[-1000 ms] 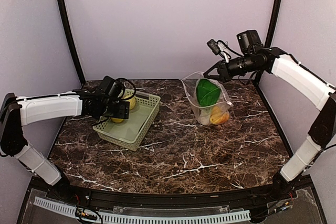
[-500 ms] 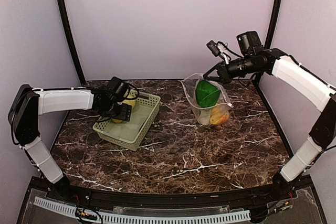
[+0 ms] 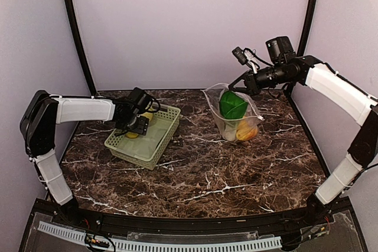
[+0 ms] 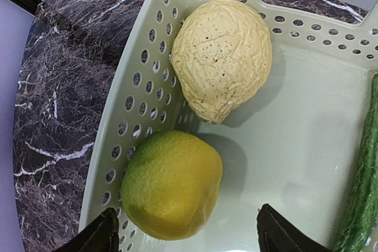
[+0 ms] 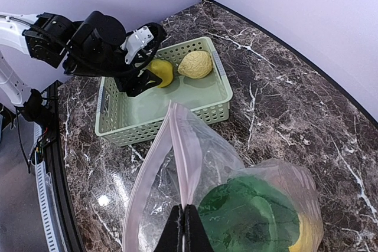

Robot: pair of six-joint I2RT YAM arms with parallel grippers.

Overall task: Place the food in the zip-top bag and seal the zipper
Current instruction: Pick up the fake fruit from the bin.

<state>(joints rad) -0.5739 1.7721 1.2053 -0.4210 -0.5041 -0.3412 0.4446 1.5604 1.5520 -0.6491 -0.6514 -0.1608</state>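
The clear zip-top bag (image 3: 234, 116) hangs from my right gripper (image 3: 238, 83), which is shut on its pinkish zipper (image 5: 184, 163); the mouth gapes open. Inside are a green leafy bok choy (image 3: 233, 104) and yellow-orange pieces (image 3: 246, 132). In the right wrist view the gripper (image 5: 185, 228) pinches one rim strip above the greens (image 5: 254, 216). My left gripper (image 3: 137, 124) is open inside the light green basket (image 3: 155, 143), its fingers either side of a yellow-green rounded fruit (image 4: 171, 184), with the gripper's midpoint (image 4: 188, 239) just beside it. A pale yellow wrinkled piece (image 4: 221, 57) lies beyond.
A dark green cucumber-like piece (image 4: 361, 193) lies along the basket's right side. The basket (image 5: 168, 119) stands at the back left of the brown marble table (image 3: 201, 169). Purple walls close the back and sides.
My left gripper has moved right and further into the basket, closing in on the yellow-green fruit. The right gripper and the bag have stayed almost in place.
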